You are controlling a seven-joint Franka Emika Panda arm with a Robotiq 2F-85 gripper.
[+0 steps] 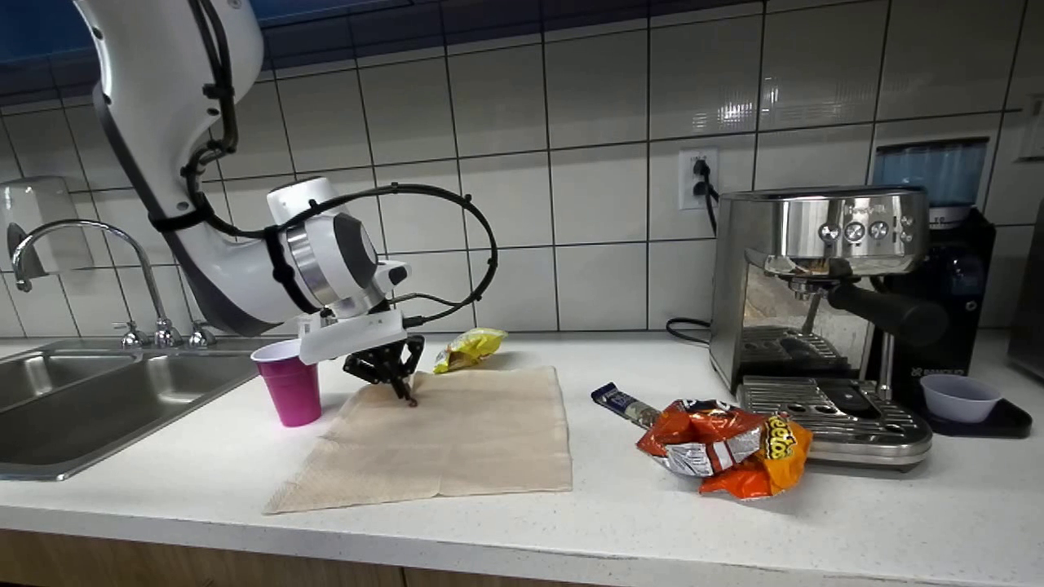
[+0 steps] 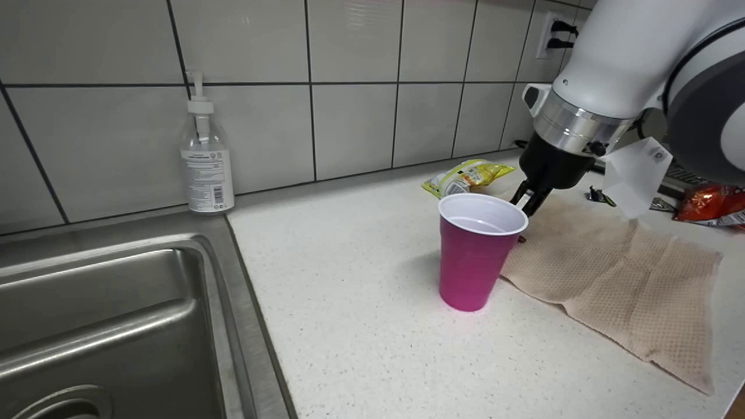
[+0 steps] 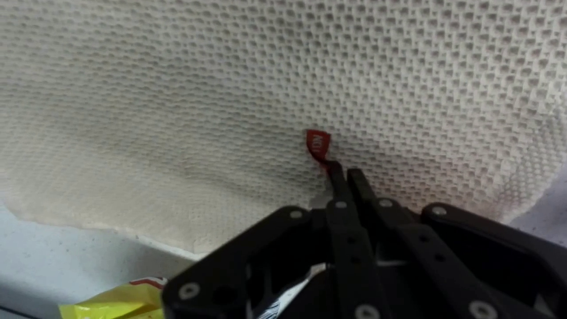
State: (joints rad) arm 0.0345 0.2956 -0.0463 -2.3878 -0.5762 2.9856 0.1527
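My gripper (image 3: 345, 170) points down at the beige paper towel (image 3: 155, 110), its fingers close together with only a narrow gap between them. A small red scrap (image 3: 318, 142) with white print sits at the tip of the left finger. I cannot tell whether it is pinched or lies against the finger. In an exterior view the gripper (image 1: 408, 395) is low over the back of the towel (image 1: 481, 448). A pink cup (image 1: 294, 385) with a white inside stands upright beside it. In an exterior view the cup (image 2: 474, 256) hides the fingertips.
A yellow wrapper (image 1: 471, 349) lies behind the towel and shows in the wrist view (image 3: 122, 301). A blue wrapper (image 1: 624, 405) and orange-red wrappers (image 1: 726, 448) lie beside the towel. A coffee machine (image 1: 824, 326), a sink (image 2: 116, 326) and a soap bottle (image 2: 206, 163) stand around.
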